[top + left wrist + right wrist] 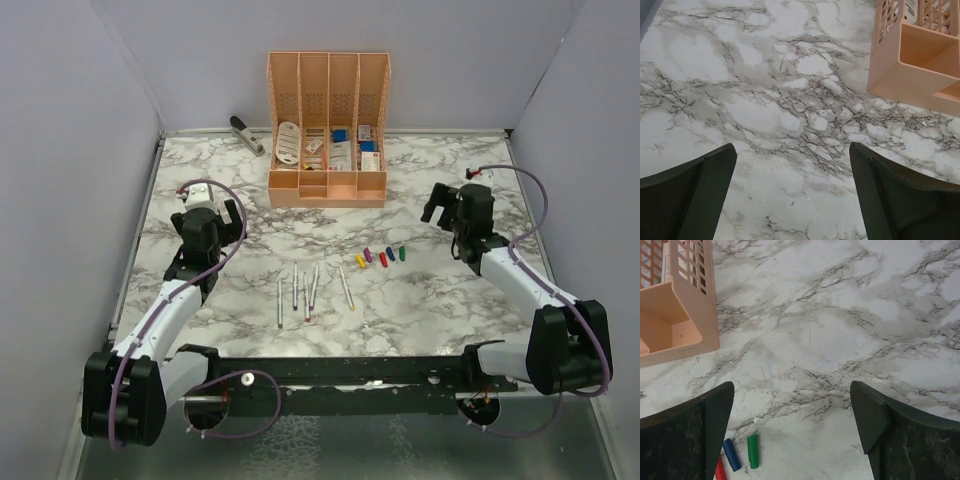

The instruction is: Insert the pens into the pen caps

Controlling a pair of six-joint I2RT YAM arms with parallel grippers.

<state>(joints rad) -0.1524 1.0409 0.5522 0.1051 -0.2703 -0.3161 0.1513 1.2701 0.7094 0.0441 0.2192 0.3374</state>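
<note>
Five pens (346, 288) lie loose and roughly parallel on the marble table (200, 300) in the overhead view, near its front middle and uncapped. Just behind and to their right is a short row of pen caps (383, 259): yellow, purple, red, blue and green. Only that view takes in the whole set, along with the peach organizer (327, 130) at the back and the stapler (247, 134) to its left. The left gripper (230, 215) hangs over bare marble, well to the left of the pens. Its wrist camera shows the fingers spread wide with nothing between them, a corner of the organizer, and no pen or cap. The right gripper (437, 208) sits to the right of the caps, its fingers likewise parted and empty. Its wrist camera catches the green cap (753, 451), the blue cap (732, 454) and a sliver of the red cap (720, 469) at the bottom edge beside its left-hand finger, but none of the pens.
</note>
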